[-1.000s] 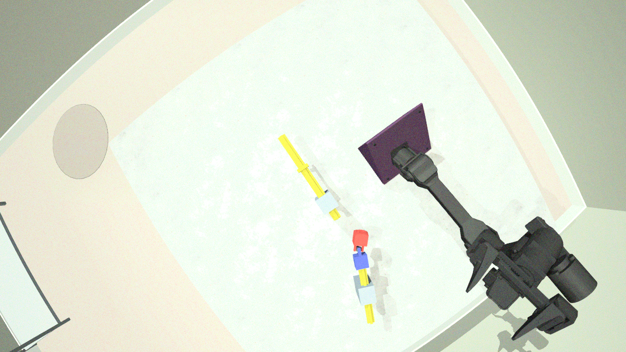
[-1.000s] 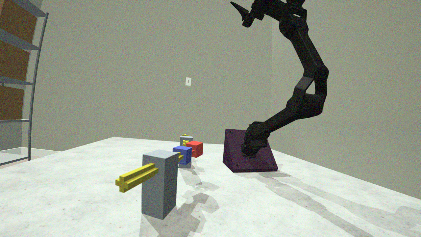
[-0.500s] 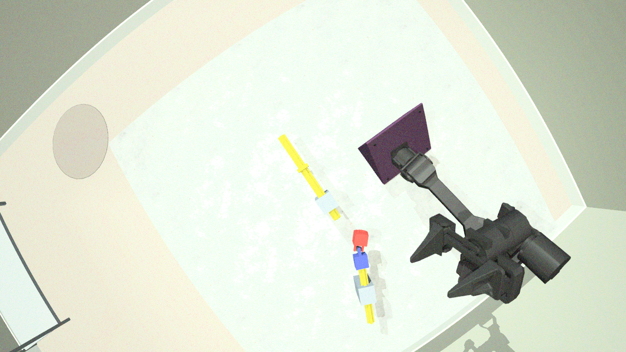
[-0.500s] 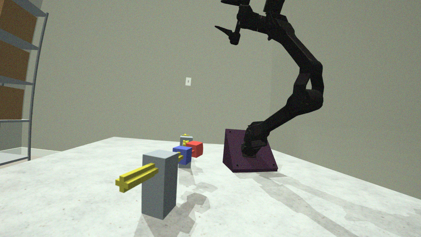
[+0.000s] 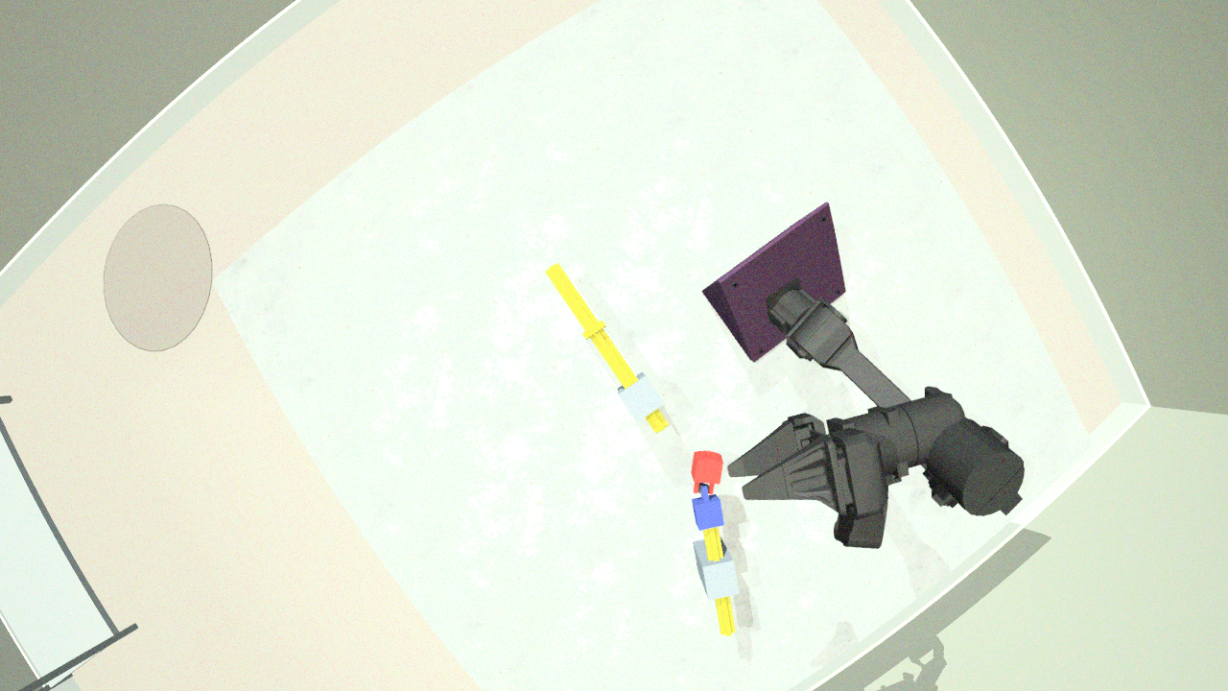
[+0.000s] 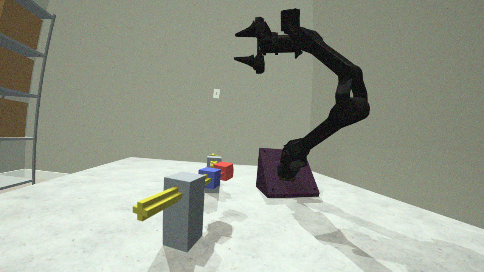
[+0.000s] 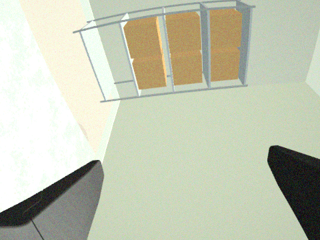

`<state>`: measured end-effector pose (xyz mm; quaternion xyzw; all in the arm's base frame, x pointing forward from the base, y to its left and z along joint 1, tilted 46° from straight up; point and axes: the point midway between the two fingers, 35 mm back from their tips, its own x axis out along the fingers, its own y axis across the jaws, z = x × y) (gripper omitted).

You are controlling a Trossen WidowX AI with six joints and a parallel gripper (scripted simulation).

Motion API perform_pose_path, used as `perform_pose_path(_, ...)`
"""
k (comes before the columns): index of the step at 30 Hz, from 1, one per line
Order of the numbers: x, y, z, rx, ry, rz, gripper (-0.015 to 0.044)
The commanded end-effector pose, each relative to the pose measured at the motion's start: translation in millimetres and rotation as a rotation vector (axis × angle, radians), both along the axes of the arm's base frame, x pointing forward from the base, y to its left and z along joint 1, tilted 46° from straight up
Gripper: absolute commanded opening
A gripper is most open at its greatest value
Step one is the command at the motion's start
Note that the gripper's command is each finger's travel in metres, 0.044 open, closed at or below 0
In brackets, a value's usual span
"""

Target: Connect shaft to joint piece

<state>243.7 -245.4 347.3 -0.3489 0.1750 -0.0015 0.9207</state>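
Observation:
A red joint piece (image 5: 706, 467) (image 6: 224, 170) is hinged to a blue piece (image 5: 708, 512) (image 6: 210, 178) on the end of the first yellow shaft (image 5: 725, 616) (image 6: 155, 203), which runs through a grey block (image 5: 720, 579) (image 6: 183, 209). The second yellow shaft (image 5: 572, 297) passes through a pale block (image 5: 640, 396) (image 6: 214, 158); its near end stands short of the joint piece, with a gap between them. My gripper (image 5: 736, 482) (image 6: 235, 47) (image 7: 187, 162) is open and empty, high above the table, level, its fingers toward the shelf side. It touches nothing.
The arm stands on a purple wedge base (image 5: 764, 249) (image 6: 274, 182) on the white table (image 5: 386, 344) (image 6: 84, 209). A shelf rack with brown boxes (image 7: 187, 50) (image 6: 15, 71) stands beyond the table. A round disc (image 5: 157, 277) shows on the floor.

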Motion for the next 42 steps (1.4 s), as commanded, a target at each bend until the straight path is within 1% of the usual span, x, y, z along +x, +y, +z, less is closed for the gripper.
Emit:
perform_pose_path(1,4.7,8.3,-21.8,0.106,0.048,0.007,0.0440)
perform_pose_path(12,12.5,47.8,-83.0,0.428,0.231,0.039,0.0440)
perform_pose_path(23,6.4,97.8,-133.0,0.721,0.460,0.061,0.0440)
perform_pose_path(32,-8.4,140.4,-161.4,0.930,0.667,0.062,0.0440)
perform_pose_path(42,-32.8,185.3,-180.7,1.121,0.925,0.058,0.0440)
